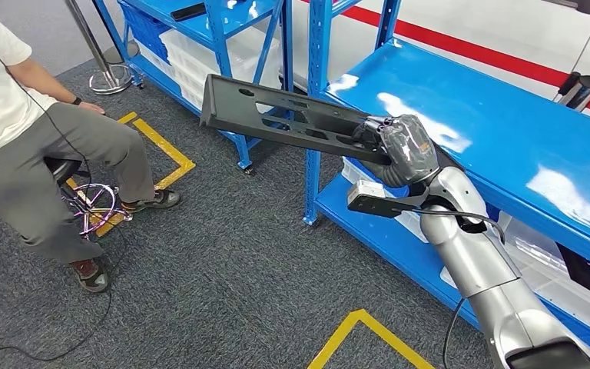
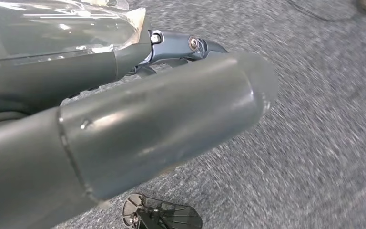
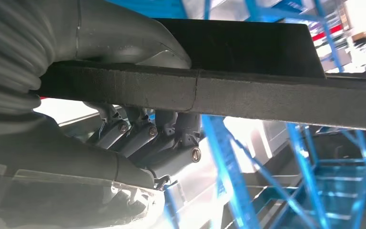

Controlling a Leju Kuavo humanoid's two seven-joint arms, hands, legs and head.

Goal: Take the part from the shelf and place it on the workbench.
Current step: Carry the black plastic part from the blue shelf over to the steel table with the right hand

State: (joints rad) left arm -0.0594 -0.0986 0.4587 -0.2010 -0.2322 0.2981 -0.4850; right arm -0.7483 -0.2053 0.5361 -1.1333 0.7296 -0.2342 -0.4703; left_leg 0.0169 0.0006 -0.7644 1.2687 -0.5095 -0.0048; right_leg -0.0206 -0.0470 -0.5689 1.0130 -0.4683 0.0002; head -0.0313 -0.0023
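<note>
Gripping one end of the long flat black plastic part with cut-outs (image 1: 284, 117), your right hand (image 1: 399, 147) holds it level in the air, out over the grey carpet floor (image 1: 230, 261) beside the blue metal shelf (image 1: 499, 131). From the right wrist, thumb above and dark fingers (image 3: 143, 136) below clamp the part's edge. Your left hand (image 2: 124, 129) hangs over carpet; it is open and empty. No readable writing anywhere. A seated person (image 1: 38, 146) is nearby.

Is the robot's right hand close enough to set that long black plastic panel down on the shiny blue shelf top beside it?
Probably yes. The right hand grips the long black panel at the blue shelf top's edge, and the surface nearby looks bare.
</note>
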